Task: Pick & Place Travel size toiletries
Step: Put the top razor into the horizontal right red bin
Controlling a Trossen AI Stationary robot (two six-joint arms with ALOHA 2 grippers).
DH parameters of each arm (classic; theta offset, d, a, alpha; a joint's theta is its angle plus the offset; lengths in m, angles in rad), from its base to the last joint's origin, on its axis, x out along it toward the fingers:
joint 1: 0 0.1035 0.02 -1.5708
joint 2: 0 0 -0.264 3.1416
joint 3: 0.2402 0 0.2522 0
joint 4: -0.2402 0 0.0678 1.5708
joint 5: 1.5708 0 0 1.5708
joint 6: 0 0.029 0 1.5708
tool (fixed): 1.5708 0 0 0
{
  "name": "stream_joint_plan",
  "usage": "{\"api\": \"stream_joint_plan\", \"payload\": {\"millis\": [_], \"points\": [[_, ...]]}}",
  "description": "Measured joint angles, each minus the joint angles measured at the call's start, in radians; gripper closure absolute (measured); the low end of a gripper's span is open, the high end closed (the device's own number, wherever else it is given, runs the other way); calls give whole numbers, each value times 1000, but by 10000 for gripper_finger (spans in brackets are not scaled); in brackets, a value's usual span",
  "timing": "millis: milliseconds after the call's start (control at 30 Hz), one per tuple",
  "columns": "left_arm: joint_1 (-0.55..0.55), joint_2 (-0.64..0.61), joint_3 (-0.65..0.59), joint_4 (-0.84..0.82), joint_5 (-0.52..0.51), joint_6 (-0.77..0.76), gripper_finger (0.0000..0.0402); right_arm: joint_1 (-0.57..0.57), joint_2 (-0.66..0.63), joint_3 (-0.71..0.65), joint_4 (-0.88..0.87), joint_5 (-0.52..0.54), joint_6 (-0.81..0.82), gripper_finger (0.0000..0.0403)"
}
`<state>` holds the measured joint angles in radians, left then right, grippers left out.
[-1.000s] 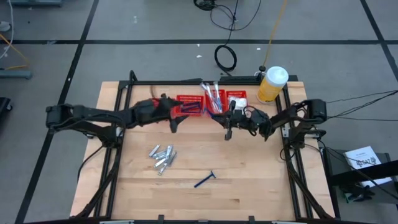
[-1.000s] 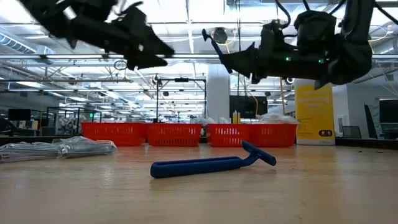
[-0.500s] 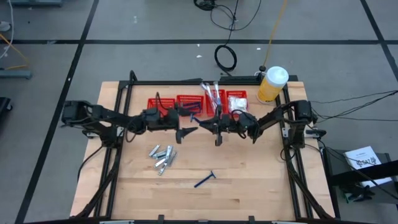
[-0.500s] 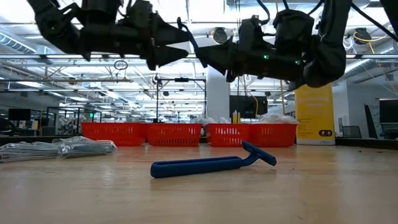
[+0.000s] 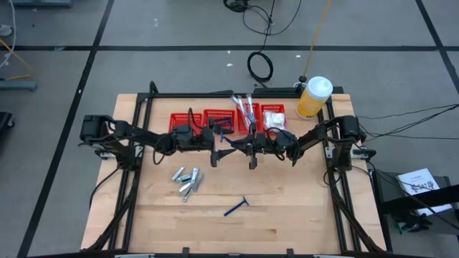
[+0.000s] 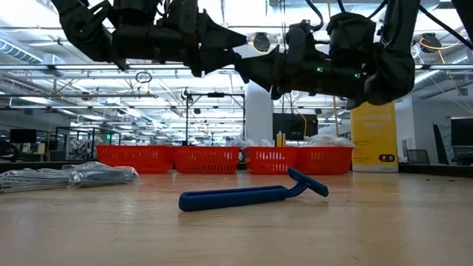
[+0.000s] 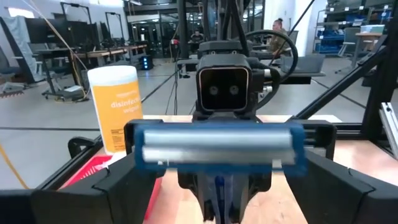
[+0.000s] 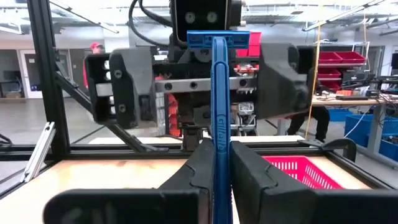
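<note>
My right gripper (image 8: 217,165) is shut on a dark-blue razor (image 8: 217,93), high above the table's middle. The razor's head (image 7: 217,146) points at my left gripper (image 5: 215,140). That gripper is open, and its fingers (image 8: 124,81) stand wide on either side of the head, apart from it. A second blue razor (image 5: 235,207) lies flat on the table near the front. Several silvery tubes (image 5: 186,181) lie in a heap left of it. More razors (image 5: 244,109) and white packets (image 5: 273,115) sit in the red baskets (image 5: 188,118). My right gripper pinches the razor's handle (image 8: 217,146) between its two fingers. The handle runs out forward past the fingertips toward the table's left. The razor is lifted clear of the table, with its head (image 8: 217,38) at the free end, between the left gripper's open fingers.
A row of red mesh baskets (image 6: 222,159) stands along the far side. A yellow white-capped bottle (image 5: 313,97) is at the far right corner. A black frame (image 5: 136,186) borders the table. Bare wood lies on the near right side.
My right gripper has carried the razor toward the table's left and then held still. My left gripper has moved toward the table's right, up to the razor's head, with its fingers open around it. The things on the table have not moved.
</note>
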<state>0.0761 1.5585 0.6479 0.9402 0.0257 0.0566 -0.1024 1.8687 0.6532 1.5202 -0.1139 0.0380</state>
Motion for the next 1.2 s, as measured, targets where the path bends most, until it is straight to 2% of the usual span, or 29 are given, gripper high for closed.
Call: {"api": "stream_joint_plan", "payload": {"millis": [167,467,633,700,833,933,1100,1200], "points": [[1,0,0,-3,0,17,130,0,0,-1,2,0,-1,382],[1,0,-1,-2,0,18,307,-1,0,-1,2,-22,-7,382],[1,-1,-1,-1,6,14,384,-1,0,-1,2,-18,-8,359],[2,-1,-1,-2,6,16,387,-1,0,-1,1,-17,-3,347],[2,-1,-1,-3,-27,17,362,-1,0,-1,-7,-15,50,327],[6,-16,-2,-22,-56,26,365,-13,-12,-1,-61,-15,79,309],[29,-105,-3,-137,-85,56,389,-35,-124,-1,-354,-22,75,275],[45,-184,-2,-242,-179,56,379,-47,-230,-3,-572,-23,41,259]]}}
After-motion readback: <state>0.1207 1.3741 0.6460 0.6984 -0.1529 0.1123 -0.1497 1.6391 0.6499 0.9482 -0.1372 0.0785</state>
